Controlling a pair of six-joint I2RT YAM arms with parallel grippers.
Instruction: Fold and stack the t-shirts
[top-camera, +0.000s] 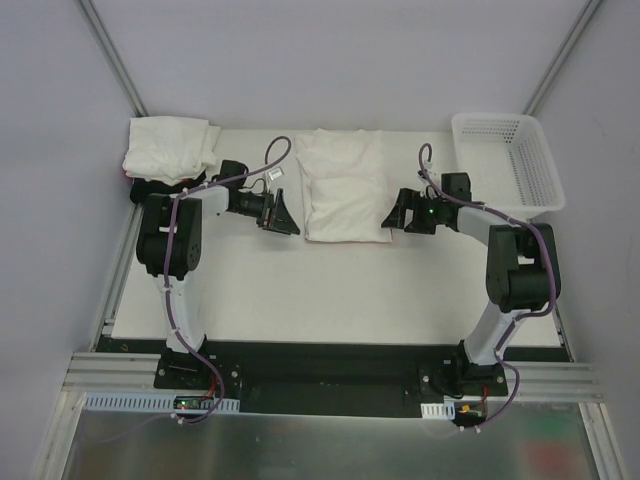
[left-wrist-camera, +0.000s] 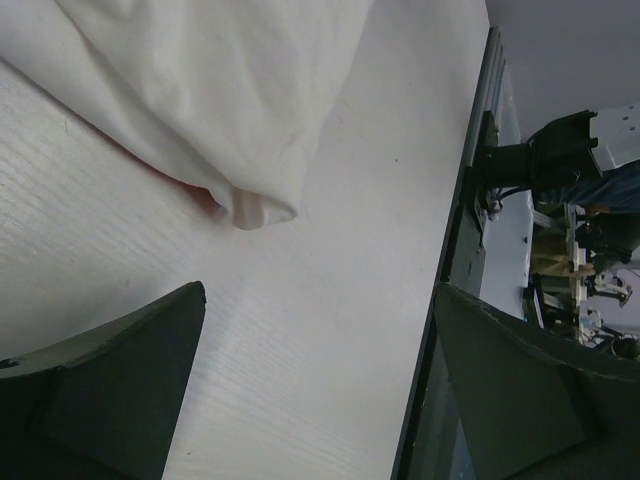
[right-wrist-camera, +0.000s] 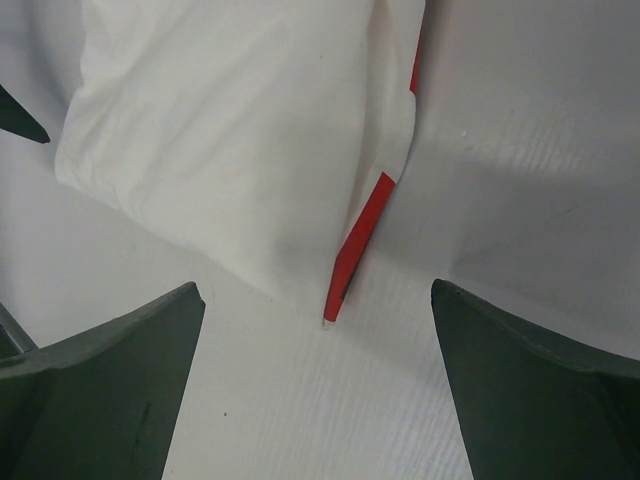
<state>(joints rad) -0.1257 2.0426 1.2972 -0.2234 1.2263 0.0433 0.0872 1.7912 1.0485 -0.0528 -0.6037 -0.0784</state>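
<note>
A folded white t-shirt (top-camera: 345, 185) lies at the back middle of the table (top-camera: 330, 300). My left gripper (top-camera: 283, 215) stands open just off its left near corner, and my right gripper (top-camera: 395, 215) stands open at its right near corner. Neither holds anything. In the right wrist view the white t-shirt (right-wrist-camera: 230, 130) has a red cloth edge (right-wrist-camera: 360, 240) sticking out from under it, just ahead of my open right gripper (right-wrist-camera: 318, 295). The left wrist view shows the shirt's corner (left-wrist-camera: 200, 90) well ahead of my open left gripper (left-wrist-camera: 320, 300). A pile of white t-shirts (top-camera: 170, 148) sits at the back left.
A white plastic mesh basket (top-camera: 505, 160) stands at the back right corner, beside the right arm. Something dark shows under the pile at the back left (top-camera: 150, 188). The table's black near edge (left-wrist-camera: 450, 280) runs well away from the left gripper.
</note>
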